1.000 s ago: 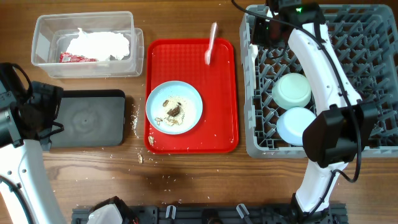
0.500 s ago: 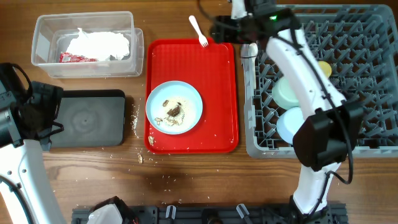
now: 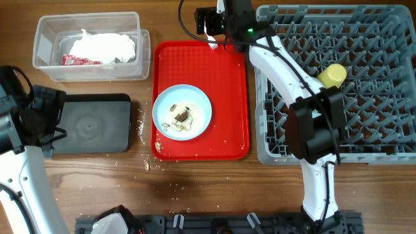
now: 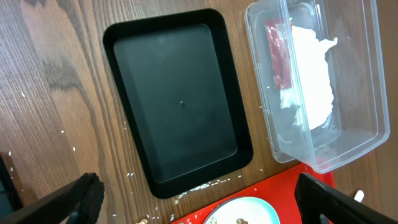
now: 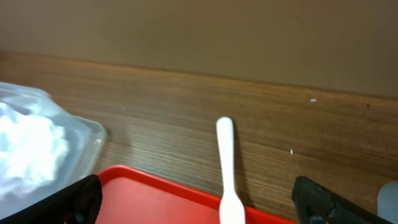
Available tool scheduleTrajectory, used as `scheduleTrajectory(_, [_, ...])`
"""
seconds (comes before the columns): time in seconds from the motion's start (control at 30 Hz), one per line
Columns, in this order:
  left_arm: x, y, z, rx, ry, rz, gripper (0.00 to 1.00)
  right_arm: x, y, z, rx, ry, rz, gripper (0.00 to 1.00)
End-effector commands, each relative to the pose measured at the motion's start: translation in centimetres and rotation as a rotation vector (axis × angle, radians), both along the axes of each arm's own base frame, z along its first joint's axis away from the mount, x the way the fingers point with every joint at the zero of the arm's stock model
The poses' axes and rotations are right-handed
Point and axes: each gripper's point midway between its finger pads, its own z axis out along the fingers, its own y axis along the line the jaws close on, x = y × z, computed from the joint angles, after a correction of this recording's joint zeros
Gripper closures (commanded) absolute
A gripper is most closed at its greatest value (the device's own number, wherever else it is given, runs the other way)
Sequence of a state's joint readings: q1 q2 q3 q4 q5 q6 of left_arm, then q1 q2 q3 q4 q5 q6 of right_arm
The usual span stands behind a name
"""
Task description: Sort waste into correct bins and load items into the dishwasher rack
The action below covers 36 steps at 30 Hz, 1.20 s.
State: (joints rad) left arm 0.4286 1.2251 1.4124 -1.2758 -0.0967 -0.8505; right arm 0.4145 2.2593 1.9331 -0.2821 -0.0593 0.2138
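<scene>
**Right arm off the rack, now over the fork**

Since a second ago my right arm has swung off the large grey pegged dishwasher rack (image 3: pixel 377 39) to the far rim of the flat red tray (image 3: pixel 234 97). The right gripper (image 5: pixel 202 202) has sprung wide, released and holding nothing. Below it lies the white plastic fork (image 5: pixel 225 158), its long axis running away from the wrist camera. The tines end lies over the tray rim and the handle points across the wooden table (image 5: pixel 155 112) toward its far edge. My left gripper (image 4: pixel 208 199) hangs spread and empty over the shallow black tray (image 4: pixel 180 106).
</scene>
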Motion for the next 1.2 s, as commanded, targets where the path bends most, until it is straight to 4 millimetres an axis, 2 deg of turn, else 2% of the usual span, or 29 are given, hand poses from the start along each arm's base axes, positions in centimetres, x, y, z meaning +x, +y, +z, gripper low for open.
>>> scheduleTrajectory(0.0, [-0.1, 0.3, 0.1, 0.011, 0.002, 0.006, 0.00, 0.2, -0.6, -6.3, -0.081, 0.084, -0.014, 0.00])
scheduleTrajectory(0.13, [-0.1, 0.3, 0.1, 0.011, 0.002, 0.006, 0.00, -0.8, -0.6, -10.5, -0.109, 0.175, 0.003, 0.01])
scheduleTrajectory(0.2, [-0.1, 0.3, 0.1, 0.011, 0.002, 0.006, 0.00, -1.1, -0.8, -11.8, -0.110, 0.212, -0.010, 0.03])
scheduleTrajectory(0.3, [-0.1, 0.3, 0.1, 0.012, 0.001, 0.006, 0.00, -1.5, -1.0, -13.1, -0.053, 0.278, -0.084, 0.20])
scheduleTrajectory(0.5, [-0.1, 0.3, 0.1, 0.012, 0.001, 0.006, 0.00, -1.9, -1.2, -13.4, 0.097, 0.379, -0.257, 0.21])
scheduleTrajectory(0.7, [-0.1, 0.3, 0.1, 0.011, 0.002, 0.006, 0.00, -2.3, -2.1, -14.0, 0.214, 0.465, -0.447, 0.35])
scheduleTrajectory(0.8, [-0.1, 0.3, 0.1, 0.012, 0.001, 0.006, 0.00, -2.3, -2.2, -14.1, 0.262, 0.490, -0.502, 0.39])
scheduleTrajectory(1.0, [-0.1, 0.3, 0.1, 0.011, 0.002, 0.006, 0.00, -2.2, -2.5, -14.2, 0.336, 0.515, -0.606, 0.54])
scheduleTrajectory(1.17, [-0.1, 0.3, 0.1, 0.012, 0.001, 0.006, 0.00, -2.1, -2.7, -14.2, 0.376, 0.524, -0.659, 0.59])
